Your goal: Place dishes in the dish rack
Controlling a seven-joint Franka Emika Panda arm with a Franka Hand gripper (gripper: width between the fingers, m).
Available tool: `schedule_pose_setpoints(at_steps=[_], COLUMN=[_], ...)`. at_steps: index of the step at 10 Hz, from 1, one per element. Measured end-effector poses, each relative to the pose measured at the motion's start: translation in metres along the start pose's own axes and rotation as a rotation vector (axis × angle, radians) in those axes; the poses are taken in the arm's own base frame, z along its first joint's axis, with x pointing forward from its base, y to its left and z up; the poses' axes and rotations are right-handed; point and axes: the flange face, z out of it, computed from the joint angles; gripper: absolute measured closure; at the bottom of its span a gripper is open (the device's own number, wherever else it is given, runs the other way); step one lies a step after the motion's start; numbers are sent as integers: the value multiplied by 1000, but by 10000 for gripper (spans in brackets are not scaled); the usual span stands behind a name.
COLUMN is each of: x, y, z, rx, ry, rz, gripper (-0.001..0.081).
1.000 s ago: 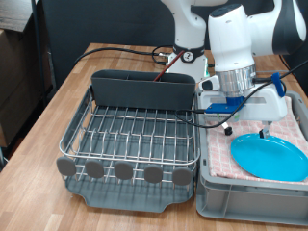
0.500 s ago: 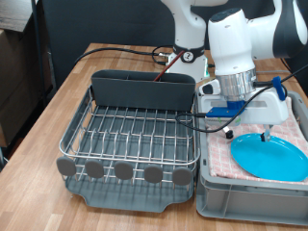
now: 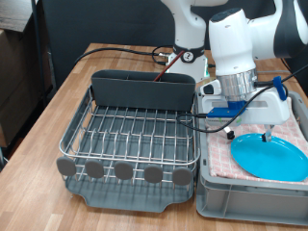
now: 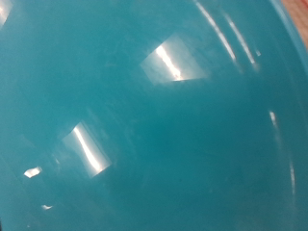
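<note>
Slippage is my worry: the plate (image 3: 270, 156) lies flat on the cloth (image 3: 223, 154) near the bin's (image 3: 248, 200) right edge, offering little to pinch. My gripper (image 3: 252, 129) hangs at a tilt just above it; I can't tell how wide it stands. Glossy blue fills the wrist view. The rack (image 3: 130, 142) holds no dishes.

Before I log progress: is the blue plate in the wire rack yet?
No, the plate lies on the pink cloth in the bin; the rack holds nothing.

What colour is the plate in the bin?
Turquoise blue: the plate shows whole in the exterior view; it fills the wrist view.
</note>
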Motion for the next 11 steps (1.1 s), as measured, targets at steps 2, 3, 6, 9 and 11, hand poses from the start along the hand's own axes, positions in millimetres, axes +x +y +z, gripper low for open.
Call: schedule_pose_setpoints(at_steps=[2,3,6,9,11], x=[1,2,3,3,3], y=[1,1,3,4,5], z=[1,2,5,5,3], rx=[1,0,-3,0,15], ry=[-5,-6,-8,-10,-17], rz=[5,5,8,5,-16], gripper=[180,180,558,771,771])
